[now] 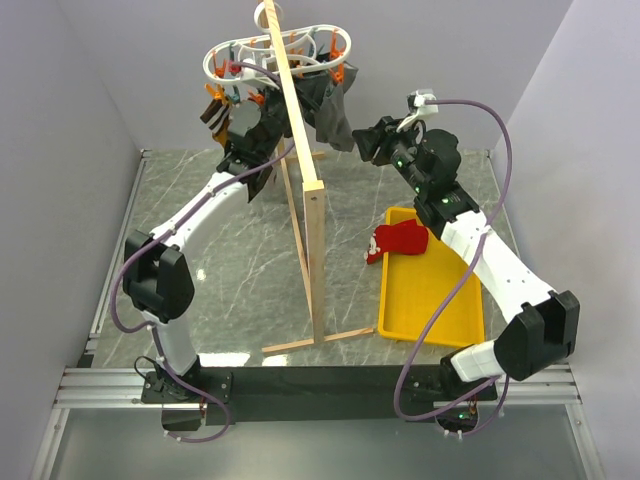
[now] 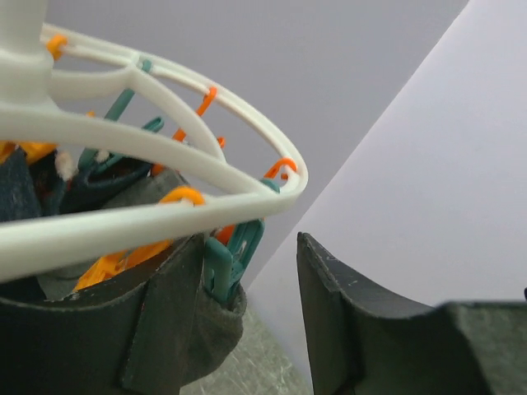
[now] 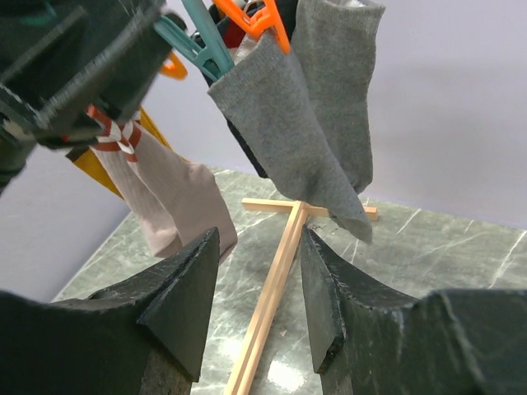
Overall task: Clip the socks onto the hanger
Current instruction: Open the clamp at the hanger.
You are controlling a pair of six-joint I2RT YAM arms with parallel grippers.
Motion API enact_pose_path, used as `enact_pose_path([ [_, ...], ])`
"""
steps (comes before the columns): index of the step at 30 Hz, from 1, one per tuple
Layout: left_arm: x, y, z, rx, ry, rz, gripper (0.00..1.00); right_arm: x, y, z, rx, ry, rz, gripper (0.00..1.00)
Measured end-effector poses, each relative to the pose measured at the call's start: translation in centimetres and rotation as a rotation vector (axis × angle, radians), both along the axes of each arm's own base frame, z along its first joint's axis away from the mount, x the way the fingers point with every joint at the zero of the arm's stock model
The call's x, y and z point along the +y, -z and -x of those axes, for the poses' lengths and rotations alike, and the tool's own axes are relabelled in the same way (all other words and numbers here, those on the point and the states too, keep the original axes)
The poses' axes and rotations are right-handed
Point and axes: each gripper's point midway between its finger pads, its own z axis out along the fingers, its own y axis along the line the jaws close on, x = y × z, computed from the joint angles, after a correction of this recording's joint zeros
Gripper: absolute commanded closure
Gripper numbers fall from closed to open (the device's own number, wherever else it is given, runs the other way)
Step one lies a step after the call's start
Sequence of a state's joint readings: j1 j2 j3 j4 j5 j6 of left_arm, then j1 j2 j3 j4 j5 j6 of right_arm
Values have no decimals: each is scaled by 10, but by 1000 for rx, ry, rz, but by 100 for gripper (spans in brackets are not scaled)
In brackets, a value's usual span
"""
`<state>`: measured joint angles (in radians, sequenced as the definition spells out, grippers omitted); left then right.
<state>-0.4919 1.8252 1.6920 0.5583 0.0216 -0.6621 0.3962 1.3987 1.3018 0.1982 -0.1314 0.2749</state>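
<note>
The socks (image 1: 398,241) are draped over the yellow tray's (image 1: 440,300) 10 o'clock rim, long axis 8-to-2 o'clock. Jaws of the left gripper (image 2: 251,251) and right gripper (image 3: 259,247) are held parted beside the hanger (image 2: 123,138).

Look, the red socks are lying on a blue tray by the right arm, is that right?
Not quite: the tray is yellow, not blue. The top external view shows the red socks lying at its far left corner, by the right arm.

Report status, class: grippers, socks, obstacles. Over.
Left gripper open, at the hanger clips. Right gripper open, facing hung grey socks. Red socks unclipped, at the yellow tray corner. Wooden rack between arms.
</note>
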Motion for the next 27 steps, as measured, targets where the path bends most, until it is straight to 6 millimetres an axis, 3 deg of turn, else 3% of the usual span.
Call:
enact_pose_path([
  [6,6,-9,-5,-28,-18,-22,45,7,6,-3,18,-19,3,49],
  [11,7,-2,-10,-18,-29,-57,31,16,6,-5,21,-38,5,49],
  [15,7,8,-17,-4,-22,-88,30,20,0,-6,12,-46,2,49],
  [20,5,20,-24,18,-10,-113,31,22,-3,-7,6,-49,-1,49],
  [22,6,20,-24,19,-11,-115,39,23,-4,-8,6,-50,0,49],
  [27,7,16,-24,6,-16,-106,43,26,-6,-9,5,-53,-1,49],
])
